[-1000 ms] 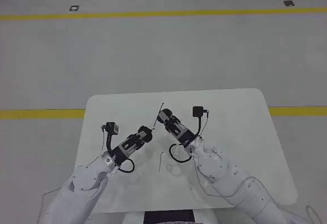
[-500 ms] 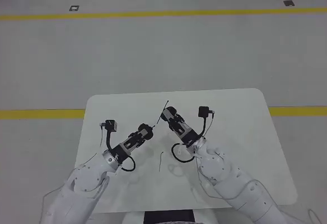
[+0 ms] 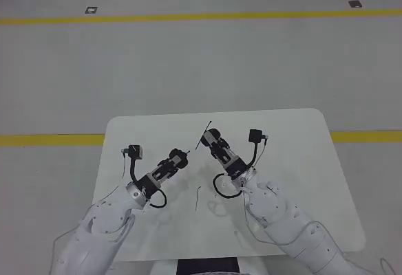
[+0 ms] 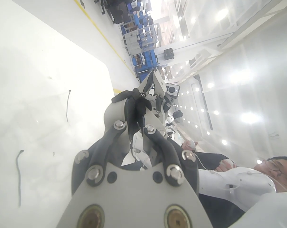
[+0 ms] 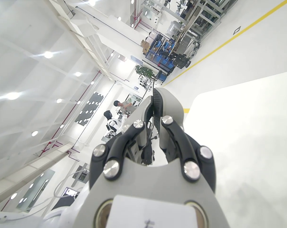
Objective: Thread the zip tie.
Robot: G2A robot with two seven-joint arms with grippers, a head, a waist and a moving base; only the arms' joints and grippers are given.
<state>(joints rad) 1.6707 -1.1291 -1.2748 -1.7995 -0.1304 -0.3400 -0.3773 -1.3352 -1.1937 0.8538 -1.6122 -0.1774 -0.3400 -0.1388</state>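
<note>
The right claw (image 5: 154,105) is narrowed to a slit on a thin black zip tie (image 5: 154,88). The right wrist view gives the pinch itself: the two ribbed pads press flat against the strip, and a short length stands out past the fingertips. The top view supplies the rest, with the tie running straight through the right claw and sticking out on both sides, slanted and held above the white surface (image 3: 290,137).

Near the right claw, but apart from it and from the tie, hangs the left claw (image 4: 134,96), tip turned toward it. In the left wrist view its dark fingertips are drawn together; whether anything is caught between them cannot be told. That view also looks along the left claw to the right claw just beyond it.

Closer to the robot than the right claw, between the two arms, a loose zip tie (image 3: 198,198) lies flat on the surface. The left wrist view adds a second loose tie (image 4: 18,179), curled at one end, lying well apart from the first.
</note>
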